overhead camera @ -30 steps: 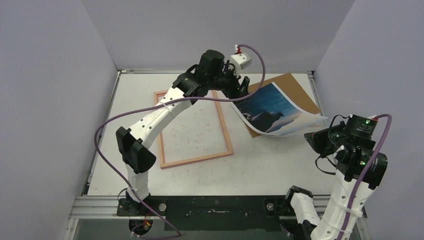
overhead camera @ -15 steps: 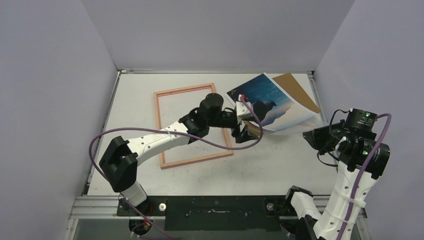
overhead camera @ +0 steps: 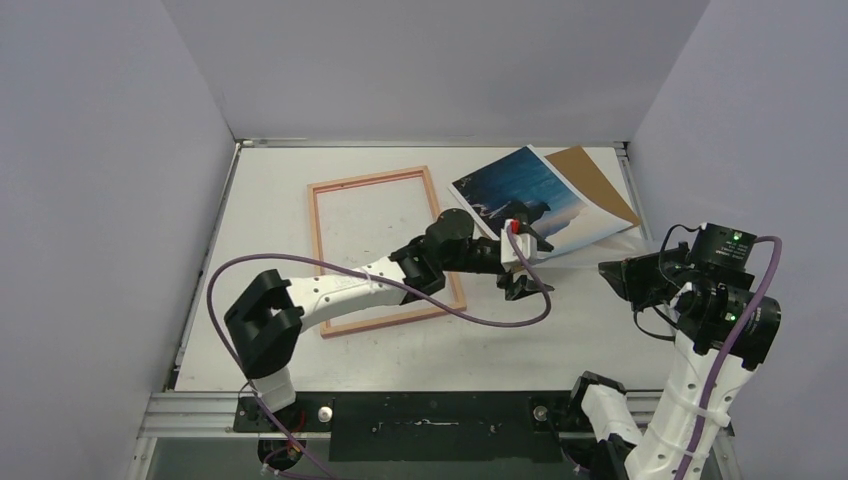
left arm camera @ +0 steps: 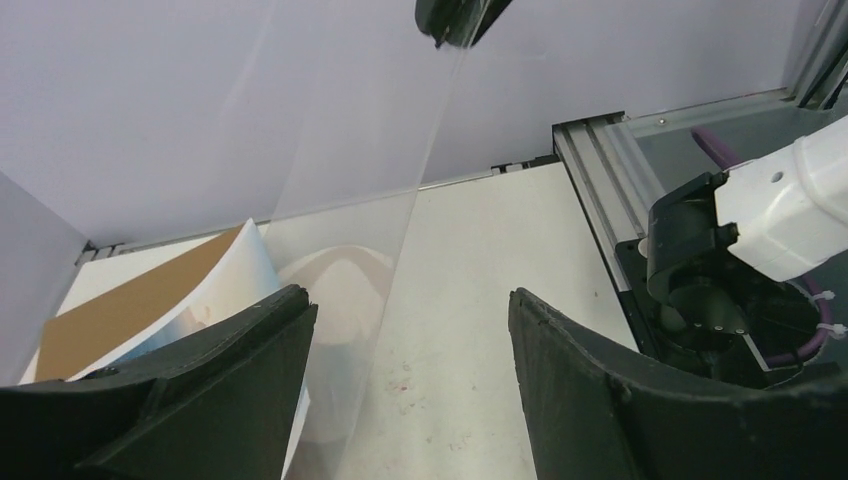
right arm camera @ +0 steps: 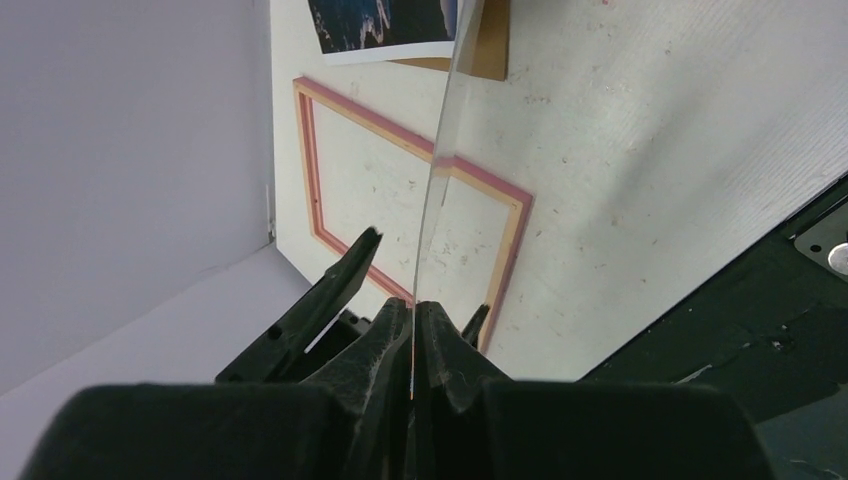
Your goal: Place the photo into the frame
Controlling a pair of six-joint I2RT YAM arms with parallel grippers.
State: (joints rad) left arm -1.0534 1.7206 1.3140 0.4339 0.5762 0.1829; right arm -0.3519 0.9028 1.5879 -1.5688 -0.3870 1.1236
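Observation:
The photo (overhead camera: 525, 195) lies face up at the back right, partly on the brown backing board (overhead camera: 598, 180). The pink frame (overhead camera: 370, 178) lies flat to its left, with nothing inside it. My left gripper (overhead camera: 526, 272) is open and empty, well above the table just near of the photo's front edge. In the left wrist view the open gripper (left arm camera: 410, 300) faces the clear sheet (left arm camera: 340, 160), and the photo's curled edge (left arm camera: 235, 275) is at the left. My right gripper (right arm camera: 413, 308) is shut on the clear sheet's edge (right arm camera: 446, 150) and holds it upright.
The enclosure's walls stand at the left, back and right. The metal rail (overhead camera: 450, 410) runs along the near edge. The right arm's base (left arm camera: 740, 250) is close on the right in the left wrist view. The left gripper's fingers (right arm camera: 320, 295) show in front of the sheet.
My left gripper has let go of the photo, which dropped from raised to flat on the backing board. The left arm swung down and toward the near right. The right arm barely moved.

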